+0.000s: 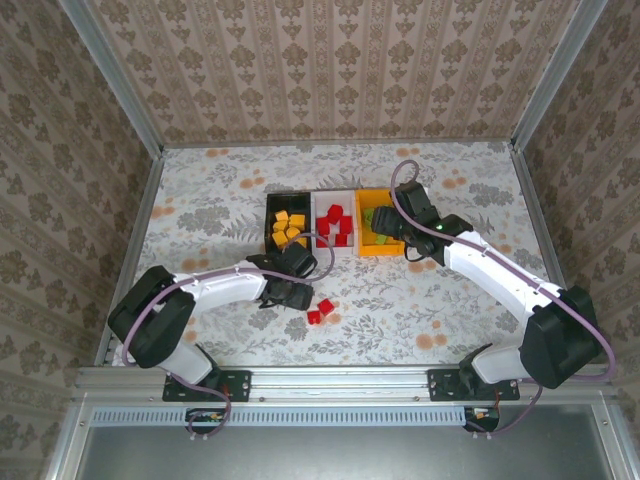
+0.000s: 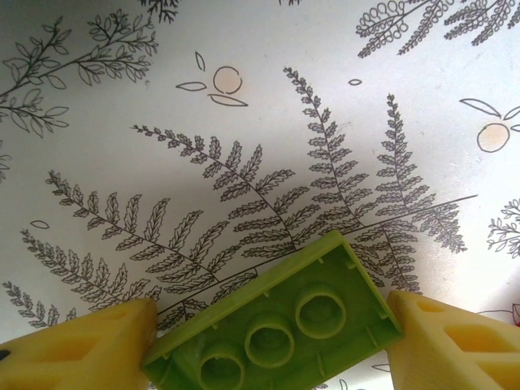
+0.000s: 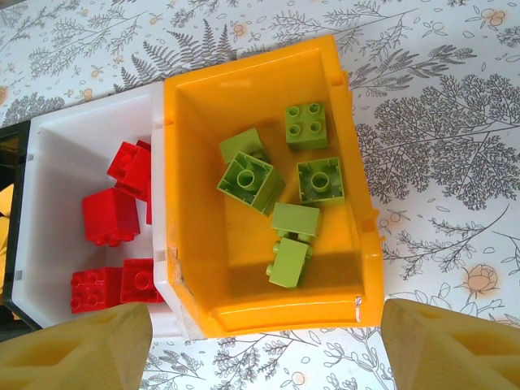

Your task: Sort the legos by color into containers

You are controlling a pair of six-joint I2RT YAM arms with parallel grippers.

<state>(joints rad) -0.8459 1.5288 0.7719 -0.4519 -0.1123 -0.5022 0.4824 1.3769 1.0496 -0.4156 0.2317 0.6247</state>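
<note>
My left gripper (image 2: 268, 345) is closing just above the table on a light green lego (image 2: 276, 325), underside up between the yellow fingers (image 2: 73, 349). In the top view that gripper (image 1: 290, 290) sits in front of the black bin (image 1: 270, 215), which holds orange-yellow legos (image 1: 288, 228). Two red legos (image 1: 320, 310) lie on the table to its right. My right gripper (image 3: 264, 357) hangs open above the orange-yellow bin (image 3: 195, 227), which holds several green legos (image 3: 280, 195). The white bin (image 3: 57, 154) holds red legos (image 3: 110, 215).
The three bins stand joined in a row at mid-table: black, white (image 1: 336, 250), orange-yellow (image 1: 375, 250). Metal frame rails (image 1: 135, 230) edge the floral tablecloth on both sides. Open cloth lies in front of the bins and far behind them.
</note>
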